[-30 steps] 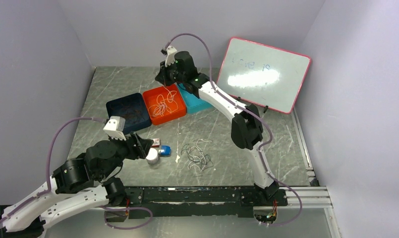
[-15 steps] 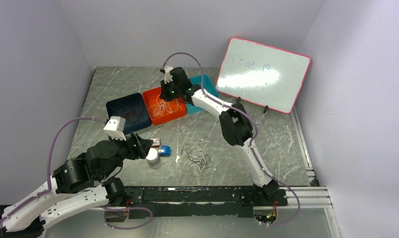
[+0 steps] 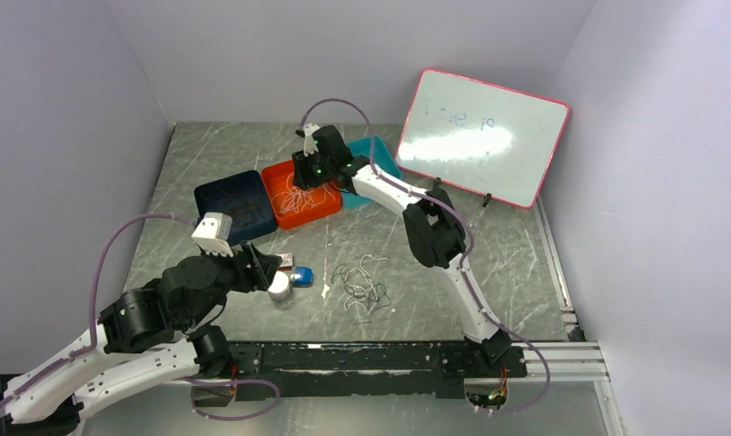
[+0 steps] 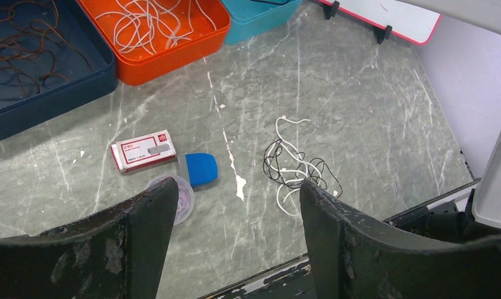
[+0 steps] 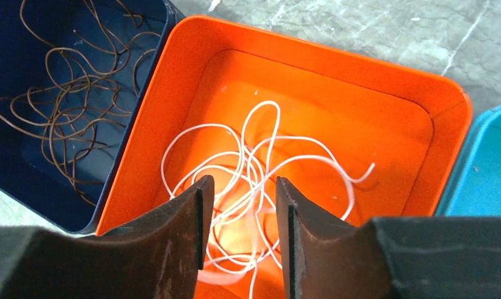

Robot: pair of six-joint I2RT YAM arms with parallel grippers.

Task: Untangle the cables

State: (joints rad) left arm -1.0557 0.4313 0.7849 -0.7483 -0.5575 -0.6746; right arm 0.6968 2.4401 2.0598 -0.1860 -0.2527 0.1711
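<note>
A tangle of thin white and black cables [image 3: 361,283] lies on the grey table, and it also shows in the left wrist view [image 4: 295,167]. More white cables [image 5: 248,168] lie in loose loops in the orange tray [image 3: 323,207]. My right gripper [image 5: 243,182] hovers low over that tray [image 3: 309,173]. It is open, and a blurred white strand shows between its fingers. My left gripper [image 4: 238,187] is open and empty above the table, left of the tangle [image 3: 269,268].
A dark blue tray [image 5: 5,156] holds thin brown cords, and a teal tray [image 5: 484,168] stands right of the orange one. A small red-and-white box [image 4: 143,149], a blue item [image 4: 201,168] and a clear cup [image 4: 180,198] lie under my left gripper. A whiteboard [image 3: 485,136] leans at the back right.
My right gripper has come down and forward from above the back of the trays to just over the orange tray. The left arm has barely moved.
</note>
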